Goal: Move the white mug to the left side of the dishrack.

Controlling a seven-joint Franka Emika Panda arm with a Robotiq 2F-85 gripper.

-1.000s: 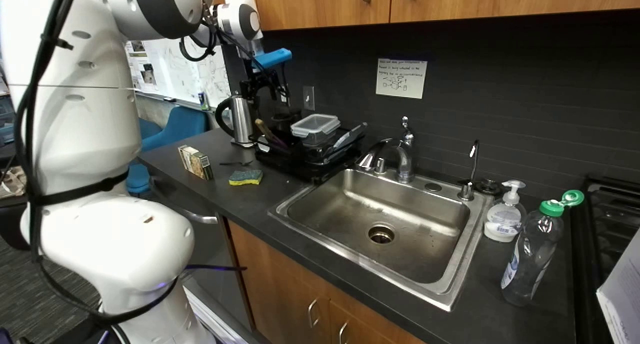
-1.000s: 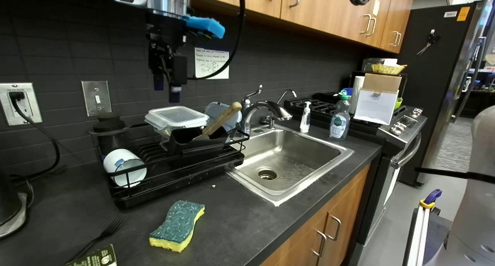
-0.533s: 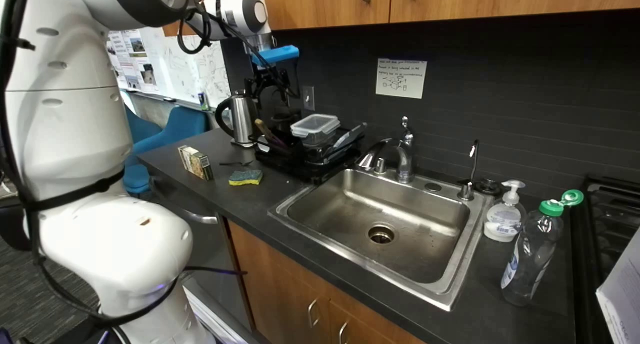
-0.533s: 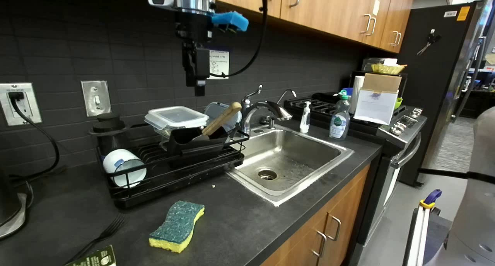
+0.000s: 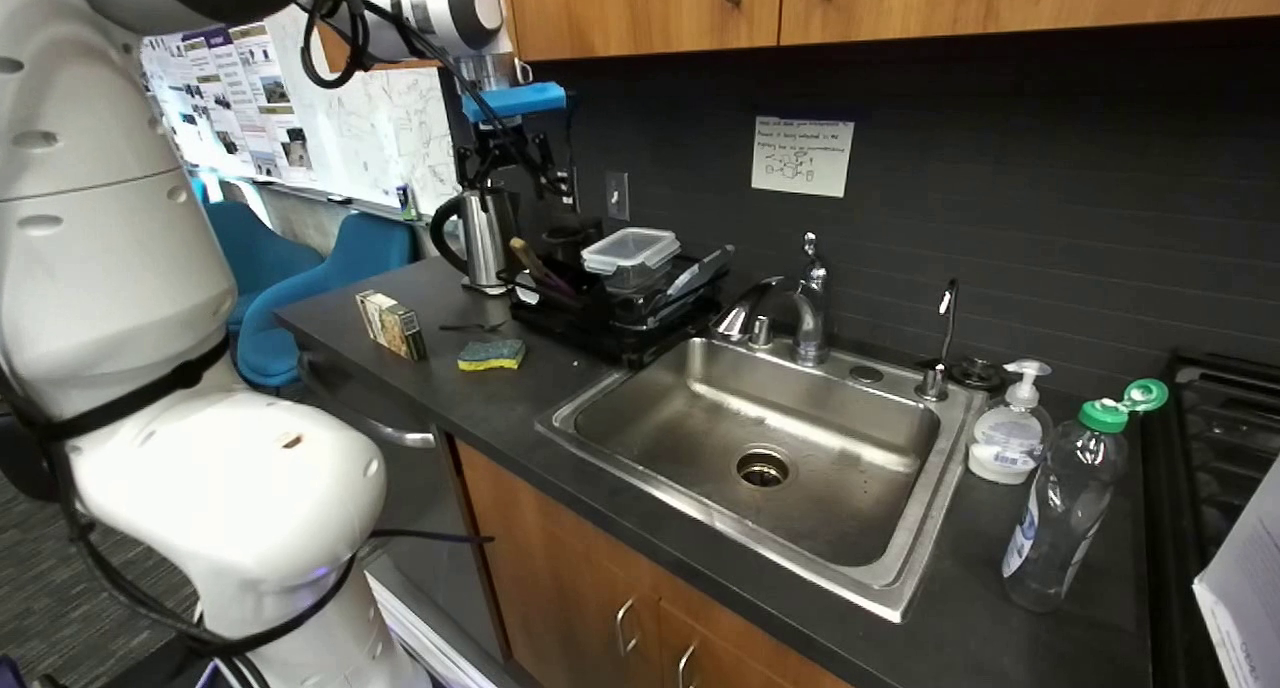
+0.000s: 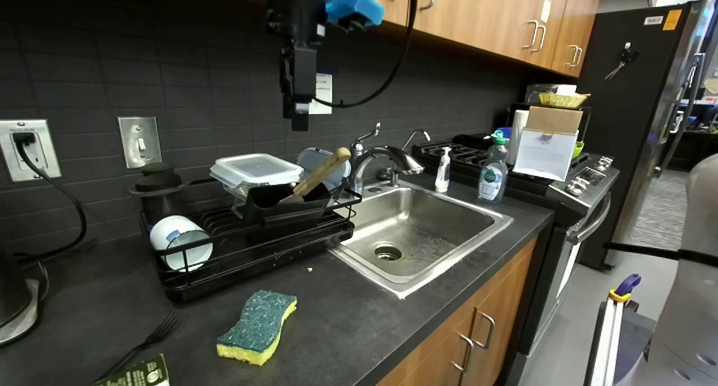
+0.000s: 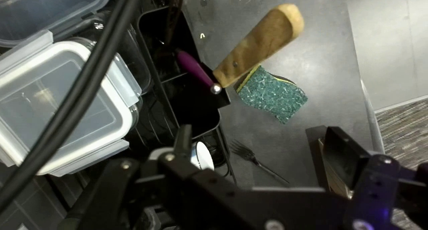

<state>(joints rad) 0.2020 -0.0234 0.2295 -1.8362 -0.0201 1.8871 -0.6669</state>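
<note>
The white mug (image 6: 171,235) lies on its side at the left end of the black dishrack (image 6: 263,266), its mouth facing that exterior view's camera. Seen from the wrist, part of the mug (image 7: 203,155) peeks out behind a finger (image 7: 183,139), which hides the rest. My gripper (image 7: 258,135) is open, its fingers wide apart with nothing between them. In an exterior view the gripper (image 6: 297,121) hangs high above the rack, well clear of the mug and touching nothing.
The rack also holds lidded containers (image 6: 258,170), a black utensil holder with a wooden handle (image 6: 321,173), and a dark vessel (image 6: 160,192). A sponge (image 6: 258,327), fork (image 6: 146,341) and small box (image 5: 391,325) lie in front. A steel jug (image 5: 487,238) stands beside the rack; cabinets (image 5: 640,8) hang above.
My gripper has moved right and slightly up in an exterior view, and the arm has swung toward that other camera's left. Its fingers have stayed apart. Mug and rack have not moved.
</note>
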